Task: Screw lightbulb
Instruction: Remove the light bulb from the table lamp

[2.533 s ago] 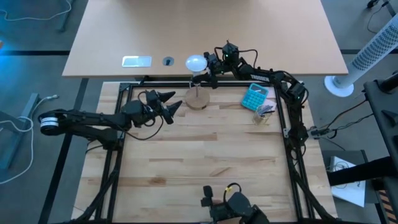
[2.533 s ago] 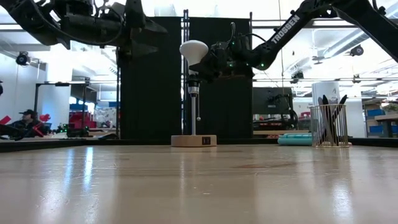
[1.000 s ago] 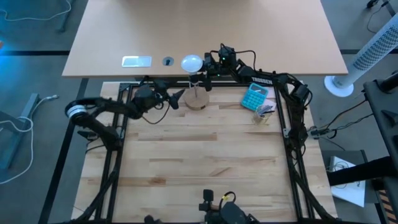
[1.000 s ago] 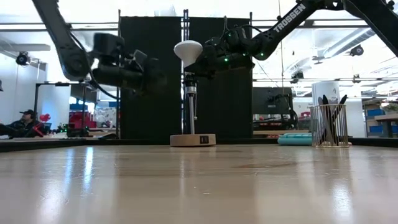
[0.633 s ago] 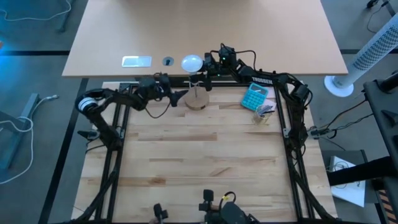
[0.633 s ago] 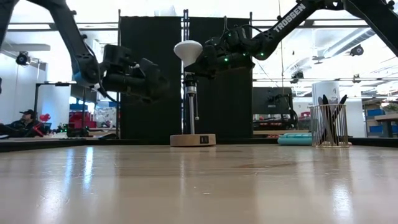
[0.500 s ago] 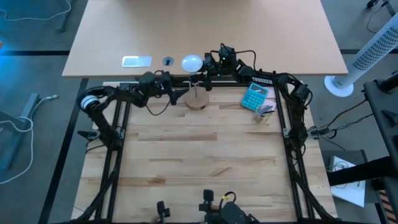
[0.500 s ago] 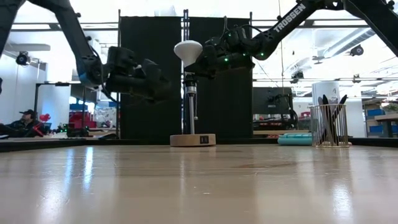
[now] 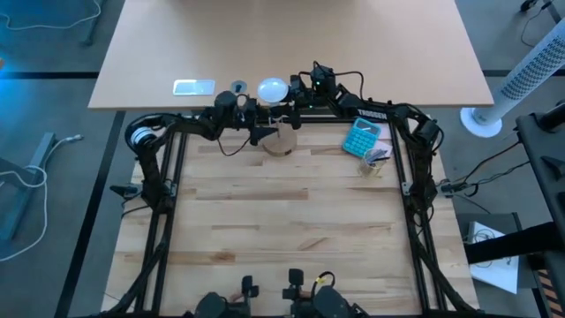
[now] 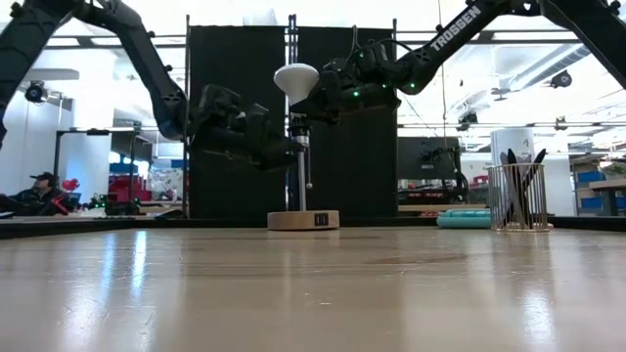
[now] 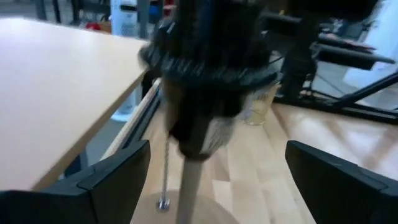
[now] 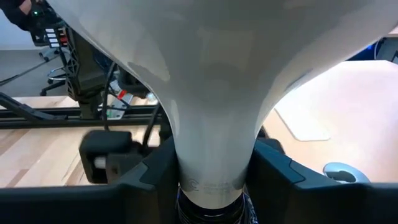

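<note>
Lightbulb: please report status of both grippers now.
Right gripper shut on lightbulb neck, bulb above lamp socket. Left gripper open, astride lamp stem. Nothing in the way.

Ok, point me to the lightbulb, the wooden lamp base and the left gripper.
lightbulb [image 10: 296, 80]: low view, white globe.
wooden lamp base [image 10: 304, 221]: low view, front face of disc.
left gripper [image 9: 262, 129]: high view, between open fingertips, beside lamp stem.

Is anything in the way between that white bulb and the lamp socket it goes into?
Nothing visible. The right gripper holds the lightbulb by its neck directly over the socket. The open left gripper sits around the lamp's post, just below the socket.
</note>
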